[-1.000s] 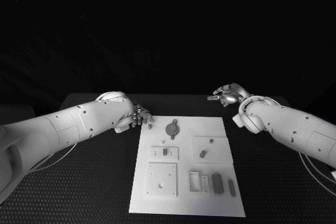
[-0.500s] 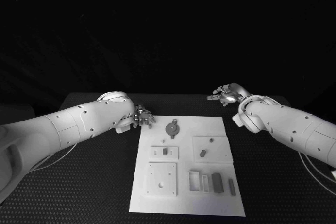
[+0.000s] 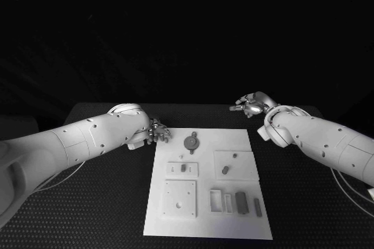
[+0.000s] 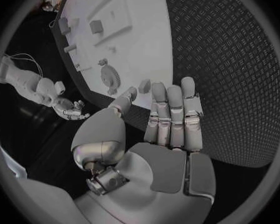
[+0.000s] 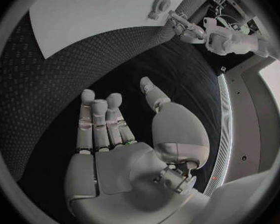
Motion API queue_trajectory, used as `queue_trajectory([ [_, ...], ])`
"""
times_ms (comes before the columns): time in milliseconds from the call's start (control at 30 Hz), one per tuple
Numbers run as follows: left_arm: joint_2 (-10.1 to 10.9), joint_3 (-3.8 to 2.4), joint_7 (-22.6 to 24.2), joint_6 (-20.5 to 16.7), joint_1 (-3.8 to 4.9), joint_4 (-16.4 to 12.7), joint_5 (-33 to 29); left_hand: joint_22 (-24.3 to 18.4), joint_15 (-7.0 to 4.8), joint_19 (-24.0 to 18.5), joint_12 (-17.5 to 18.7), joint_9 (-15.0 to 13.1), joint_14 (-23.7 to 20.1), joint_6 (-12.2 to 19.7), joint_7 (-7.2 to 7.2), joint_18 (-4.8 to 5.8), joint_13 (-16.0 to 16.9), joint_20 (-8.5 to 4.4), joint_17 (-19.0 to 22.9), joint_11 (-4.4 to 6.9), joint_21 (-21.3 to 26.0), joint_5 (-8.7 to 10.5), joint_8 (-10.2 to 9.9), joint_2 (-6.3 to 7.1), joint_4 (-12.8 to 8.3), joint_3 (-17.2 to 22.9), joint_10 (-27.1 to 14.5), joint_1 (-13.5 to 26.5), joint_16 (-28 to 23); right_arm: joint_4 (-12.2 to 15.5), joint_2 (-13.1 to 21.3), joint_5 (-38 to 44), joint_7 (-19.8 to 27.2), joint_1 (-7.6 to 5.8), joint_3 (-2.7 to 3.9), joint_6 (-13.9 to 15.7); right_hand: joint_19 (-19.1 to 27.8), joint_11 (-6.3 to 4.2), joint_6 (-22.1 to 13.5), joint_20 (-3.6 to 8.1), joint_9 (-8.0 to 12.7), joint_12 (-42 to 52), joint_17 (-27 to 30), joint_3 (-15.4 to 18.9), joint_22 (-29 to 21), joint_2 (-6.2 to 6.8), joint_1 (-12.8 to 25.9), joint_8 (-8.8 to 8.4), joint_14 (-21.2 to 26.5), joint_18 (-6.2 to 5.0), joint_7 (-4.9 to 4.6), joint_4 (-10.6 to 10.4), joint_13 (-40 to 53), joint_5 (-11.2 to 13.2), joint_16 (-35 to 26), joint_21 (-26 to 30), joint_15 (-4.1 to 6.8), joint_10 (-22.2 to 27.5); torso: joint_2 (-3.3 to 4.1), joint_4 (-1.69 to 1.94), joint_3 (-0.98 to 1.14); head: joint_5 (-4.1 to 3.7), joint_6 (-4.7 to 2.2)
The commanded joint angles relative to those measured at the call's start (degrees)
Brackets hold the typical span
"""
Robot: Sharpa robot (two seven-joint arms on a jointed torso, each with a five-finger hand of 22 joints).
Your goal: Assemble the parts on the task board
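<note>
The board [image 3: 209, 184] lay in the lower middle of the head view on the black table [image 3: 93, 206], its long axis running from the bottom of the frame up toward the far edge, widening slightly toward the bottom. One board was on the table. On it, near the upper end, a round disc part [image 3: 191, 143] sat with a small piece just above and below it, so that group ran along the board's length. Lower right of that, a small tilted part [image 3: 225, 170] lay on a raised square plate, with a tiny one [image 3: 233, 156] above it. At left middle, a short part [image 3: 183, 168] stood in a small plate, upright along the board's axis. At the lower right, two dark bars [image 3: 242, 202] lay side by side, both lengthwise, beside two pale open frames. The left hand [image 3: 158, 131] hovered at the board's upper left corner; in the left wrist view its fingers [image 4: 171, 115] were straight and close together, thumb apart, holding nothing. The right hand [image 3: 251, 105] sat in the upper right of the head view, beyond the board's far right corner and apart from it; in the right wrist view its fingers [image 5: 99, 122] were extended, thumb spread, empty.
</note>
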State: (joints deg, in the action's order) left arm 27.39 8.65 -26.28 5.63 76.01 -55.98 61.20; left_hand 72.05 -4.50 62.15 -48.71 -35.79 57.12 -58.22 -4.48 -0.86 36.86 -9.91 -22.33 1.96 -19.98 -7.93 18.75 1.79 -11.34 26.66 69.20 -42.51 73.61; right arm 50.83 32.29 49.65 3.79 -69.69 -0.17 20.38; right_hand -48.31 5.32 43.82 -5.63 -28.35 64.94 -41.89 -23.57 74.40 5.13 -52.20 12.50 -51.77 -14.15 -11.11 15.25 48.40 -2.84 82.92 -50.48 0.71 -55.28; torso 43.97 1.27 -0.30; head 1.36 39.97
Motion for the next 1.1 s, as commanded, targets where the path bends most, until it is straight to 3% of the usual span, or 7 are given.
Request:
queue_trajectory([
  [33,-0.21,-0.02,0.7,1.31,0.03,0.05,-0.04,0.09,0.07,0.47,0.02,0.1,0.32,-0.51,0.06,0.27,-0.12,-0.07,0.14,-0.03,0.19,-0.35,-0.28,-0.29,-0.68,-0.01,0.53,-0.45,0.19,0.04,-0.09,-0.01,0.47,0.03,0.0,-0.79,0.13,-0.34,0.37,-0.07,0.07,0.19,0.07,-0.22,0.06,-0.29,0.42,0.29,0.02,-0.85,-0.18,-0.01,-0.07,-0.02,0.28,0.08,0.35,8.88,-0.02,0.05,-0.03,-0.04,0.1],
  [633,-0.12,-0.02,0.51,1.25,0.03,0.13,-2.13,0.59,0.13,0.81,-0.03,0.16,0.51,-1.33,0.16,0.33,-0.49,0.0,0.63,0.09,0.54,-0.32,-0.53,-3.04,-3.87,1.02,0.8,-4.56,0.36,-0.07,-0.23,-0.01,0.47,0.05,0.0,-0.87,0.13,-0.33,0.35,-0.07,0.09,0.23,0.1,-0.25,0.08,-0.35,0.44,0.29,0.03,-0.85,-0.19,0.02,-0.12,-0.02,0.32,0.08,0.35,8.89,0.01,0.01,-0.04,0.05,0.31],
  [667,-0.1,-0.02,0.51,1.16,0.03,0.15,-2.57,0.64,0.1,0.97,-0.07,0.14,0.6,-1.42,0.21,0.31,-0.52,-0.02,0.66,0.11,0.52,-0.05,-0.51,-3.07,-4.06,1.52,0.91,-5.4,0.4,-0.07,-0.23,-0.01,0.48,0.05,0.0,-0.87,0.13,-0.33,0.34,-0.07,0.09,0.23,0.1,-0.25,0.08,-0.35,0.44,0.29,0.03,-0.85,-0.19,0.02,-0.12,-0.02,0.32,0.08,0.35,8.89,0.01,0.0,-0.05,0.06,0.3],
  [733,-0.03,-0.02,0.52,0.97,0.03,0.17,-3.13,0.68,0.12,1.29,-0.03,0.09,0.82,-1.76,0.26,0.35,-0.71,0.01,0.84,0.2,0.65,2.81,-0.47,-2.26,-3.03,4.13,1.15,-7.61,0.41,-0.1,-0.24,-0.01,0.48,0.06,0.0,-0.86,0.13,-0.33,0.34,-0.07,0.09,0.23,0.1,-0.25,0.08,-0.36,0.45,0.3,0.03,-0.85,-0.19,0.01,-0.12,-0.02,0.32,0.08,0.35,8.89,0.01,-0.01,-0.04,0.07,0.3],
  [833,0.11,-0.02,0.5,0.55,0.03,0.18,-4.0,0.82,0.13,1.52,-0.13,-0.03,1.11,-2.2,0.39,0.33,-0.77,-0.03,0.9,0.3,0.62,2.83,-0.28,-2.76,-2.97,5.13,1.56,-8.89,0.53,-0.19,-0.27,-0.01,0.46,0.06,0.0,-0.9,0.13,-0.33,0.34,-0.07,0.09,0.24,0.11,-0.25,0.08,-0.36,0.47,0.3,0.03,-0.85,-0.19,0.01,-0.13,-0.02,0.33,0.08,0.35,8.89,0.01,-0.01,-0.02,0.05,0.37],
  [967,0.38,-0.02,0.61,0.06,0.02,-0.04,-4.22,1.47,-0.14,3.05,-0.93,-0.9,2.84,-5.02,1.49,0.06,-0.65,-0.31,0.7,1.31,-0.16,2.52,1.36,-3.94,-3.61,6.14,3.55,-11.26,1.47,-0.29,-0.4,-0.01,0.49,0.06,0.0,-0.89,0.13,-0.33,0.34,-0.07,0.09,0.25,0.11,-0.25,0.08,-0.36,0.49,0.3,0.04,-0.85,-0.19,0.01,-0.14,-0.02,0.33,0.08,0.34,8.9,0.01,-0.03,0.0,0.06,0.46],
  [1100,0.95,-0.03,0.51,-0.71,-0.04,-0.38,-5.2,1.82,-0.28,3.69,-1.04,-1.27,3.65,-5.68,1.87,-0.08,-0.76,-0.46,0.74,1.68,-0.41,2.41,1.76,-4.02,-3.73,6.39,4.39,-11.85,1.7,-0.32,-0.44,-0.01,0.51,0.08,0.0,-0.92,0.13,-0.33,0.35,-0.07,0.09,0.25,0.12,-0.24,0.09,-0.36,0.52,0.3,0.04,-0.85,-0.19,-0.01,-0.15,-0.02,0.34,0.08,0.34,8.9,0.03,-0.05,-0.01,-0.02,0.54],
])
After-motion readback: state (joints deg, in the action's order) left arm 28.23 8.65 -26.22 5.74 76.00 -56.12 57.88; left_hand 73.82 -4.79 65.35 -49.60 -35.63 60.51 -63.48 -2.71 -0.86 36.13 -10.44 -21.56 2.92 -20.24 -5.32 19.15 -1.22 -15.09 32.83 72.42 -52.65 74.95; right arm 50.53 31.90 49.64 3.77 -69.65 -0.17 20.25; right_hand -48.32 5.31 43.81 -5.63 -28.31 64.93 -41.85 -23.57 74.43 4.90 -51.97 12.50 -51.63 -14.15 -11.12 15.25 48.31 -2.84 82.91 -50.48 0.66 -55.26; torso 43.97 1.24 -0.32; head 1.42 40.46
